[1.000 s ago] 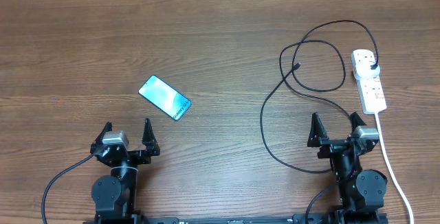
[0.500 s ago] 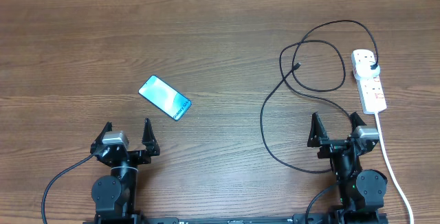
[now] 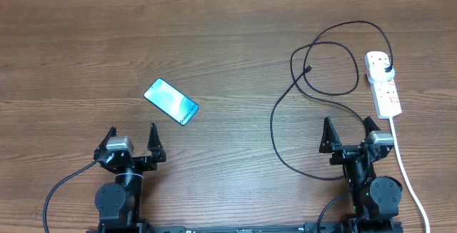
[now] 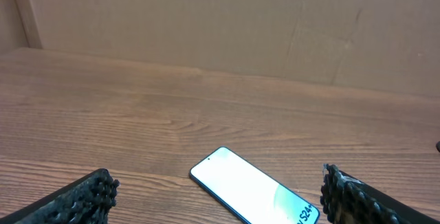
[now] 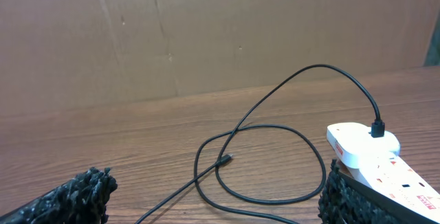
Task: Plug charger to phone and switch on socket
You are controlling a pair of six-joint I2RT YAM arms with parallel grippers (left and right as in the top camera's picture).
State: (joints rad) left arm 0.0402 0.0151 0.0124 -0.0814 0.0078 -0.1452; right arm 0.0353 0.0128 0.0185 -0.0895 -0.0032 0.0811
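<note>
**Charger (image 3: 271, 126): plugged in, tip free**

The left gripper (image 3: 132, 128) and right gripper (image 3: 348, 122) rest with jaws spread, both empty. The phone (image 3: 171, 101) lies screen-up beyond the left gripper. The charger loops ahead of the right gripper, with its plug seated in the socket (image 3: 385, 90).

"S24" on phone (image 4: 251, 191) scrn, socket (image 5: 359, 150) txt illegible

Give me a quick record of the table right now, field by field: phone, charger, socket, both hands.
phone: lit screen up, angled, nothing plugged in
charger: looped on table, plug in socket, connector tip lying free
socket: white strip, right side; switch state unclear
left hand: open, empty, near phone
right hand: open, empty, near charger
</note>
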